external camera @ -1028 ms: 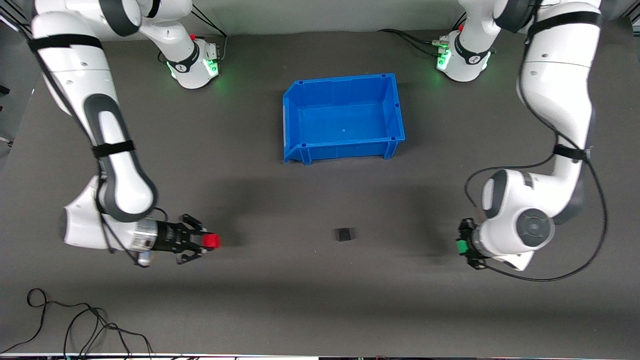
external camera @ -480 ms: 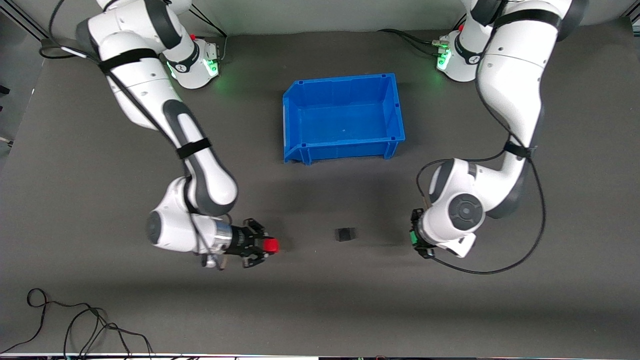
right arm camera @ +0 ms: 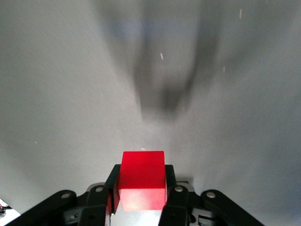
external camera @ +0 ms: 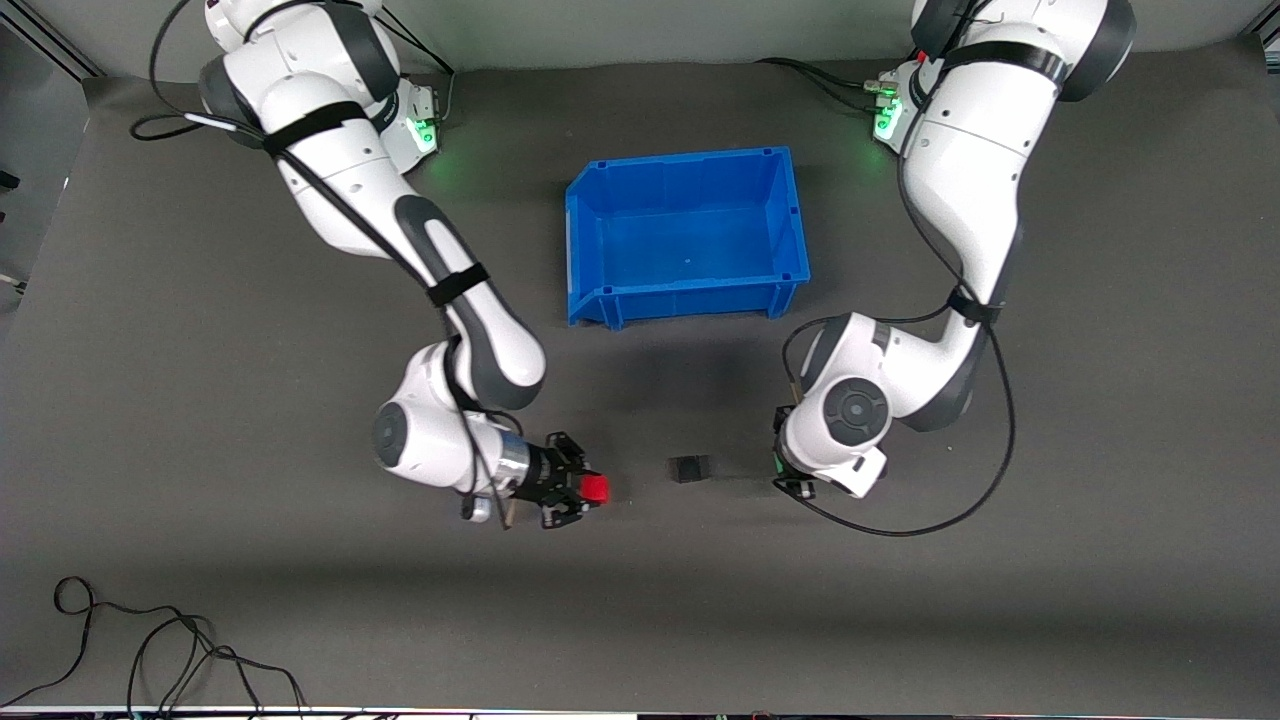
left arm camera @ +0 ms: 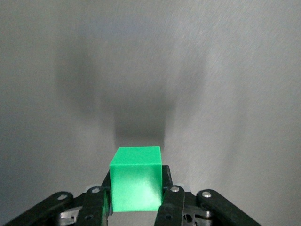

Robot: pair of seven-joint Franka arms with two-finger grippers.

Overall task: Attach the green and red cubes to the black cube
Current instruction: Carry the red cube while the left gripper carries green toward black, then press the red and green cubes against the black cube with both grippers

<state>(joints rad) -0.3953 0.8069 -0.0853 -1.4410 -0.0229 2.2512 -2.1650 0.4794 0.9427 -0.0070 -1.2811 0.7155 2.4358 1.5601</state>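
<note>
Nearest the front camera, a loose black cable (external camera: 150, 650) is lying in loops on the dark grey mat (external camera: 900, 620) at the right arm's end of the table.

Farther up the mat, the right gripper (external camera: 590, 489) is gripping the red cube (external camera: 596, 488) between its two fingers; in the right wrist view the fingers (right arm camera: 170, 181) are pressing against both sides of the red cube (right arm camera: 142, 180), which is hanging over bare mat. The black cube (external camera: 690, 468) is sitting on the mat between the two grippers, apart from both, with the red cube near it on the right arm's side.

The left gripper (external camera: 779, 468) is mostly hiding under its own wrist in the front view, over the mat near the black cube on the left arm's side. The left wrist view is showing it clamping the green cube (left arm camera: 136, 179) between its fingers (left arm camera: 167, 183).

Farthest from the camera, the blue bin (external camera: 585, 240) is standing open on the mat, well apart from the cubes, between the two arm bases.
</note>
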